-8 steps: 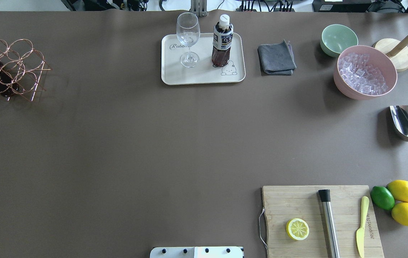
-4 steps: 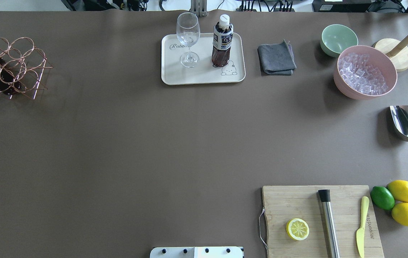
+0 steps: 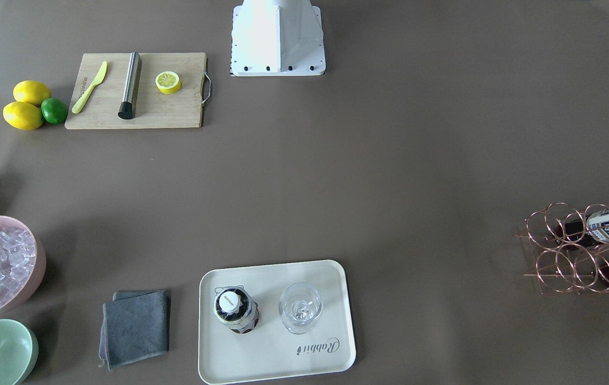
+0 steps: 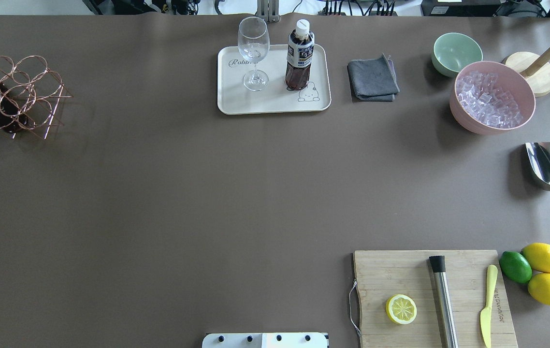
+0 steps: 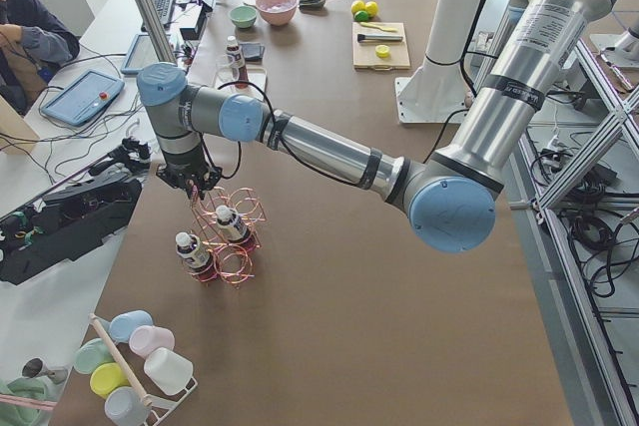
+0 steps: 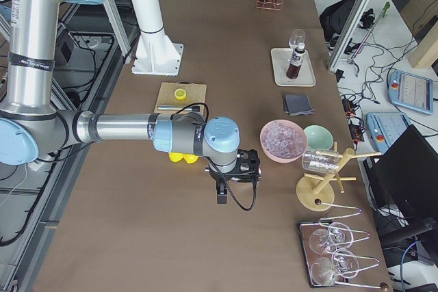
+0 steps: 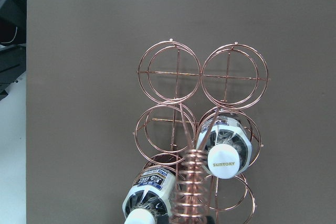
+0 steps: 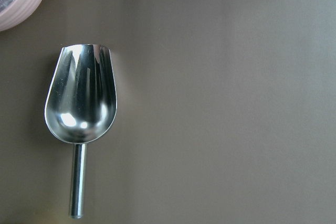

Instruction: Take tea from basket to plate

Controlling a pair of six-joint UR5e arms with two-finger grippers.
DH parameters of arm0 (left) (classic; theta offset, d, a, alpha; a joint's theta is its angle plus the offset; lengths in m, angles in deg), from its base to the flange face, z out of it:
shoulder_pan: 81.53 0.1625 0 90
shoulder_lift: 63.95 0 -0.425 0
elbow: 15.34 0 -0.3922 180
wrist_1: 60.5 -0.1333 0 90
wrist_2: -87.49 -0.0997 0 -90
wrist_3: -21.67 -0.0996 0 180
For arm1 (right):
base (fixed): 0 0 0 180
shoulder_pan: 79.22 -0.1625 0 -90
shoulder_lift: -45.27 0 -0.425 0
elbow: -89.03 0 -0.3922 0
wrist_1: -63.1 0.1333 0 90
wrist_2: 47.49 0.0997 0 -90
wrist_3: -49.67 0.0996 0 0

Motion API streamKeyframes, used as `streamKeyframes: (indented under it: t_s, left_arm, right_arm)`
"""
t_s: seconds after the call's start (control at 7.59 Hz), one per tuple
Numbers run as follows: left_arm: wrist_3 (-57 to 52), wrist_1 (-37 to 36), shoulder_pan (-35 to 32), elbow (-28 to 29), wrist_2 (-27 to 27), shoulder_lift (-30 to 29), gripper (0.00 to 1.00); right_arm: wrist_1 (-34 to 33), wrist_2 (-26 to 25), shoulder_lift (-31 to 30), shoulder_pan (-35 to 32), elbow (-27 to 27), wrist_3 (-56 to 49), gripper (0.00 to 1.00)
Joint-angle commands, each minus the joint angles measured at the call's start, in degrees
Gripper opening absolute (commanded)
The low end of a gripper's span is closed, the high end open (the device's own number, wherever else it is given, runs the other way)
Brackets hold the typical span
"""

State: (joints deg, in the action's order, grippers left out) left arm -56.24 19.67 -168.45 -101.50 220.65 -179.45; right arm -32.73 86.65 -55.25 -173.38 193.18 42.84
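The tea point(image 4: 299, 58), a dark bottle with a white cap and a pale label, stands upright on the cream plate point(image 4: 236, 102) beside a wine glass point(image 4: 253, 53); the front-facing view shows it on the plate point(image 3: 283, 363) too point(image 3: 235, 310). The copper wire basket point(image 4: 23, 92) sits at the far left and holds two blue-and-white labelled bottles point(image 7: 223, 150). My left gripper point(image 5: 196, 192) is closed on the basket's coiled handle point(image 7: 191, 182). My right gripper point(image 6: 222, 193) hovers over a steel scoop point(image 8: 81, 98); its state is unclear.
A grey cloth point(image 4: 372, 79), a green bowl point(image 4: 456, 53) and a pink bowl of ice point(image 4: 492, 96) lie right of the plate. A wooden board point(image 4: 434, 299) carries a lemon half, a muddler and a knife, with lemons and a lime beside it.
The basket has shifted and rocked slightly at the table's left edge. The bottle, glass and plate have not moved.
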Motion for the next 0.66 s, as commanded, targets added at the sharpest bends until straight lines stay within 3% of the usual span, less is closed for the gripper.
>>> streamKeyframes:
  t_s: [0.0,0.13,0.26,0.53]
  left_arm:
    - [0.2,0.0,0.1,0.1,-0.1,-0.2,0.07]
    - [0.4,-0.1,0.1,0.3,-0.1,-0.3,0.38]
    - [1.0,-0.1,0.1,0.3,0.0,-0.3,0.98]
    - [1.0,-0.2,0.1,0.3,0.0,-0.6,0.99]
  right_arm:
    - [0.2,0.0,1.2,3.3,-1.1,0.2,1.0]
    - [0.1,-0.6,3.0,6.5,-1.3,0.4,1.0]
    - [0.2,-0.6,3.3,7.5,-1.5,0.4,1.0]
    - [0.2,-0.6,3.2,7.5,-1.4,0.3,1.0]
